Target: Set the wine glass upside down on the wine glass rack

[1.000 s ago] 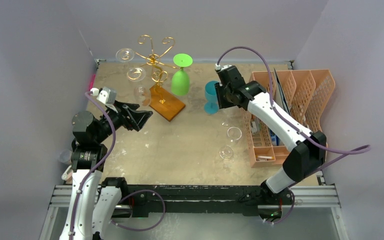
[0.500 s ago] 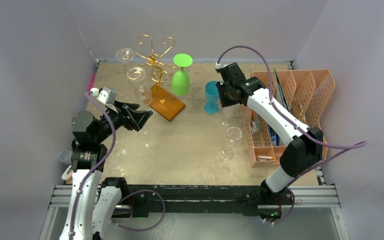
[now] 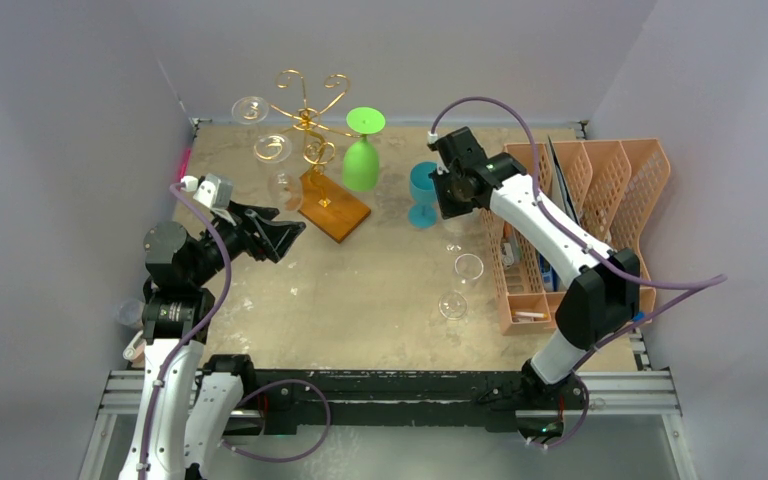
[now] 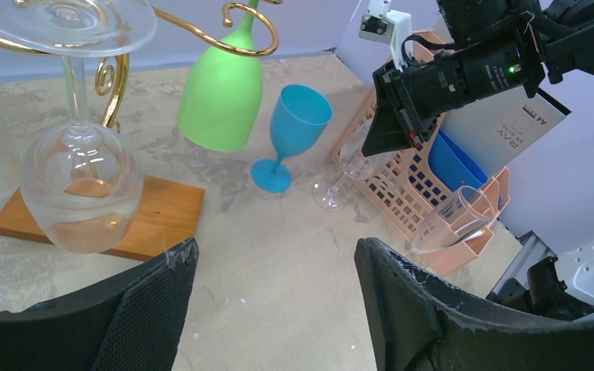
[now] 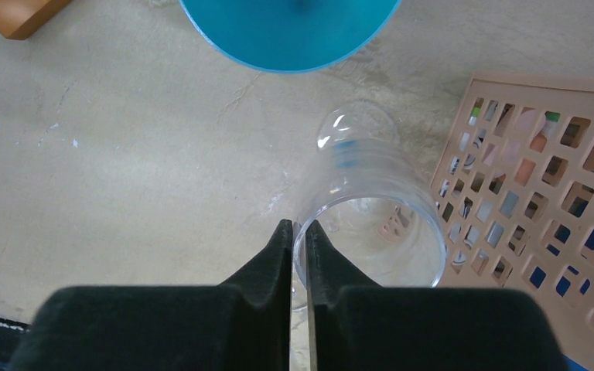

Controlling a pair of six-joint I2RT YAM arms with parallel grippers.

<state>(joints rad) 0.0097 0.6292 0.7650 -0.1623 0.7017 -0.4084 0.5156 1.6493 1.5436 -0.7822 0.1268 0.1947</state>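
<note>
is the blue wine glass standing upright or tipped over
Upright: the blue plastic wine glass stands on its round foot, open bowl facing up.

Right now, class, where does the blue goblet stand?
In the top view the blue goblet stands upright toward the back, between the green glass hanging on the rack and the right gripper, which pinches a clear glass.

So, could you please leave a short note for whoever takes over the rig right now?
Left tool: open, empty, near the rack.
Right tool: shut on the rim of the clear wine glass, upright on the table by the orange organizer.
Done: grip made; rack already holds a green glass and clear glasses.
Left: lift, invert, hang it on a free arm.
</note>
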